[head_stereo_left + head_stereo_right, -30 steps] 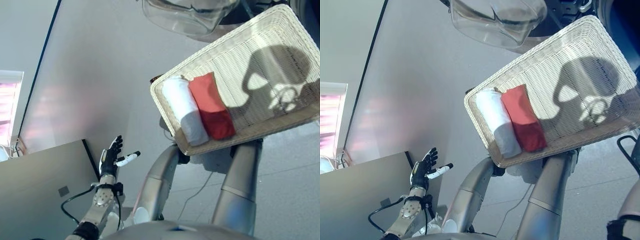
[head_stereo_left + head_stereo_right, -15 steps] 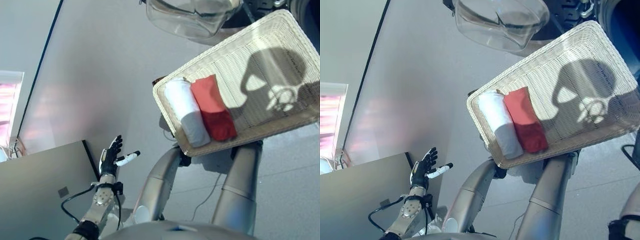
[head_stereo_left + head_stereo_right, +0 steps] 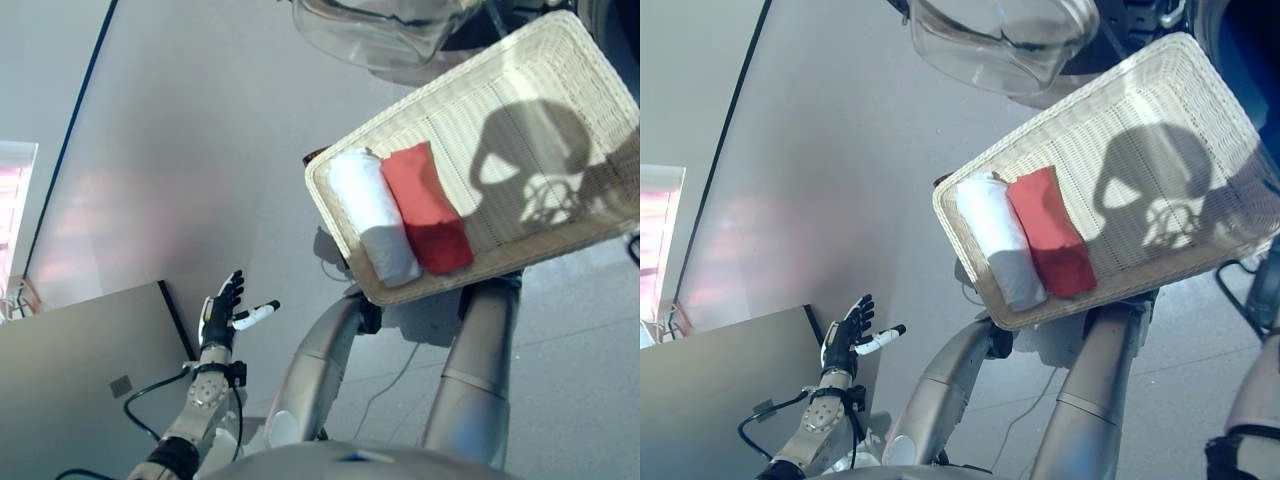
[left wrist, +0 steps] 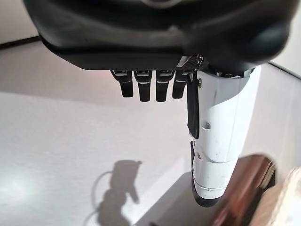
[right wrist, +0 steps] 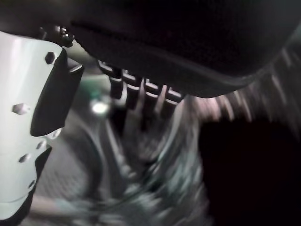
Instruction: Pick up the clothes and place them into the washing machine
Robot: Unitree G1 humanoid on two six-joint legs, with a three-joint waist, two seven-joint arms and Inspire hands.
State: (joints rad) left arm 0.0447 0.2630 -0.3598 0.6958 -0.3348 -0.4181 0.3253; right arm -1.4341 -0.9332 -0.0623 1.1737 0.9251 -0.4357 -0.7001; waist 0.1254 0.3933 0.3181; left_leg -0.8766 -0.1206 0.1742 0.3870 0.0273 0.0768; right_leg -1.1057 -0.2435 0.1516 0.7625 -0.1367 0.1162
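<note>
Clothes are seen as two rolled bundles — one white and grey rolled cloth (image 3: 372, 214) and one red rolled cloth (image 3: 426, 207) — lying side by side and touching at the lower left end of a pale woven wicker basket (image 3: 520, 90), which fills the upper right of the head views. Nothing else is seen in that basket. At the top centre, a clear domed glass door (image 3: 995, 40) of the washing machine is shown swung open, just beyond the basket's far rim.

The left hand (image 3: 222, 312) is seen at the lower left of the frame, well apart from the basket, with fingers straight and the white-covered thumb held out to the side; nothing is held in it. In its wrist view grey floor is shown past the fingertips, with a brownish object and part of a pale woven edge at the lower right. The right hand (image 5: 141, 96) appears only in its own wrist view, where the fingers are seen hanging fairly straight over a blurred, dim interior; no cloth is seen in it, though the blur leaves this uncertain.

The picking step is judged already begun, though both bundles in the basket are untouched. The next move would call for a hand to be brought over the basket, lowered onto one roll, and closed round it before it is carried to the open door.
</note>
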